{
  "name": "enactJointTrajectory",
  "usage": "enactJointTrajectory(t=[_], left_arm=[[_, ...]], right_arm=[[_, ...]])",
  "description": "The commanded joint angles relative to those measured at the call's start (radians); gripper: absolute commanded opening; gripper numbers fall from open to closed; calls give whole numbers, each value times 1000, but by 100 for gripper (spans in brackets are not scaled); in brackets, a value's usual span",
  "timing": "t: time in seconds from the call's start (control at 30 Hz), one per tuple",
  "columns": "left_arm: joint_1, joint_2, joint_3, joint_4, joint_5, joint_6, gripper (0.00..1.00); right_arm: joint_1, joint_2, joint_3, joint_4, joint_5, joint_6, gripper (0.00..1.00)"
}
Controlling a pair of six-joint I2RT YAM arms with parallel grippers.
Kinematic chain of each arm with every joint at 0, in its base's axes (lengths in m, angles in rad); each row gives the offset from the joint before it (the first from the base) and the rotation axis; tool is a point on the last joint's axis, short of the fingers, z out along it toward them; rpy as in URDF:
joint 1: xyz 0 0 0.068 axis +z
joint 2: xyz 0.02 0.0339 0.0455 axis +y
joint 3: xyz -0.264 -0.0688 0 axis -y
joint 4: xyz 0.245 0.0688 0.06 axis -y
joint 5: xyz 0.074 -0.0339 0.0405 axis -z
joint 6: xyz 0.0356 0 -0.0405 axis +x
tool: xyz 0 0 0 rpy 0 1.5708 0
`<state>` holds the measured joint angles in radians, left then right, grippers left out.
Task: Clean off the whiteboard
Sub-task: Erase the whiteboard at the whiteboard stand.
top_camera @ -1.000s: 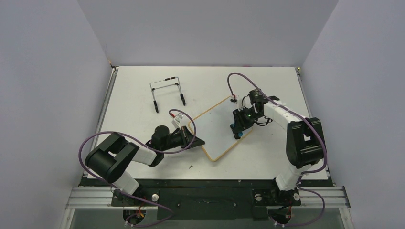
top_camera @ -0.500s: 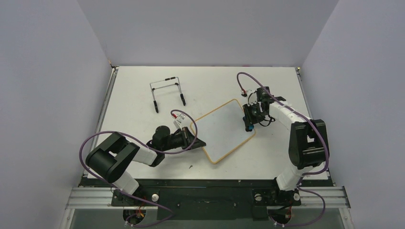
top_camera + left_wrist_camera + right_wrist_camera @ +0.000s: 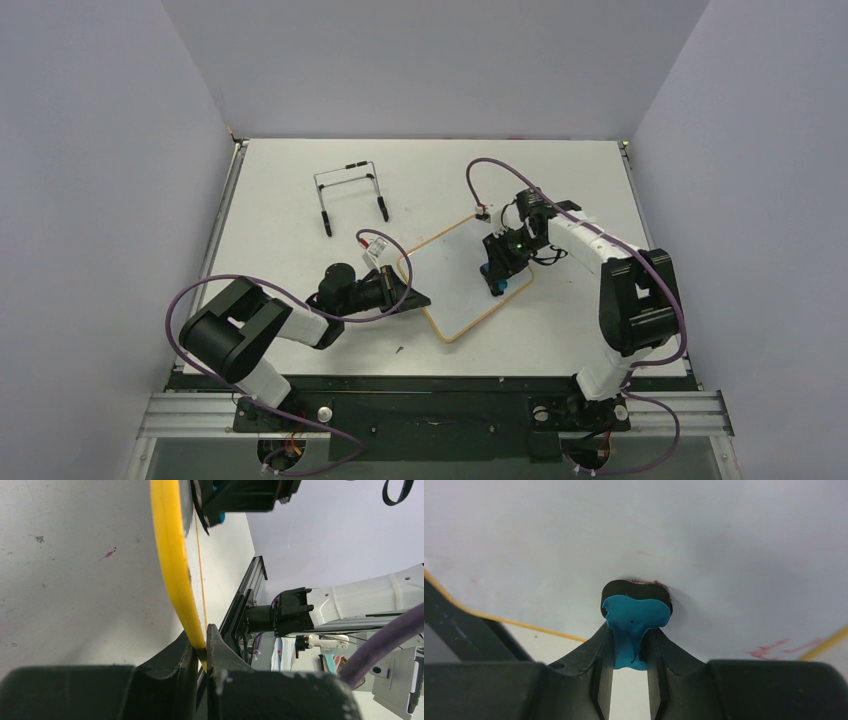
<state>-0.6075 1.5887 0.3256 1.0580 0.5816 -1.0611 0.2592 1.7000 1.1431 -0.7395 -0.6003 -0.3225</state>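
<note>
The whiteboard (image 3: 455, 275) is held up off the table, skewed over the table's middle, white with a thin tan frame. My left gripper (image 3: 412, 297) is shut on its left edge; the left wrist view shows the yellow frame (image 3: 172, 560) pinched between the jaws (image 3: 201, 645). My right gripper (image 3: 497, 283) is shut on the small blue eraser (image 3: 634, 625) and presses its dark pad onto the board's right part (image 3: 724, 545). A faint red mark (image 3: 769, 650) remains near the board's right edge.
A black wire easel stand (image 3: 350, 193) stands at the back left of the table. The table's white surface (image 3: 560, 330) is bounded by grey walls on three sides. Purple cables loop from both arms.
My right gripper with the eraser swept right toward the board's far edge, then came back left and nearer over the board. The left gripper and the board stayed put.
</note>
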Motion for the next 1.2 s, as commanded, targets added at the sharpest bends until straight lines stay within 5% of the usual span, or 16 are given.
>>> enactJointTrajectory(t=[0.0,0.2,0.5,0.67,0.93,1.17], left_arm=[[-8,-21,46,165,32,58,0],[-8,-25,53,153,37,63,0],[-7,-25,56,142,36,70,0],[-8,-20,58,144,37,70,0],[-11,-12,59,154,39,66,0],[-11,-20,59,153,40,64,0]], right_arm=[[30,17,39,-47,-134,3,0],[-71,50,22,82,127,120,0],[-126,90,5,77,265,120,0],[-121,100,-5,48,215,93,0],[-18,62,14,-67,-71,-25,0],[-19,12,25,44,-18,86,0]])
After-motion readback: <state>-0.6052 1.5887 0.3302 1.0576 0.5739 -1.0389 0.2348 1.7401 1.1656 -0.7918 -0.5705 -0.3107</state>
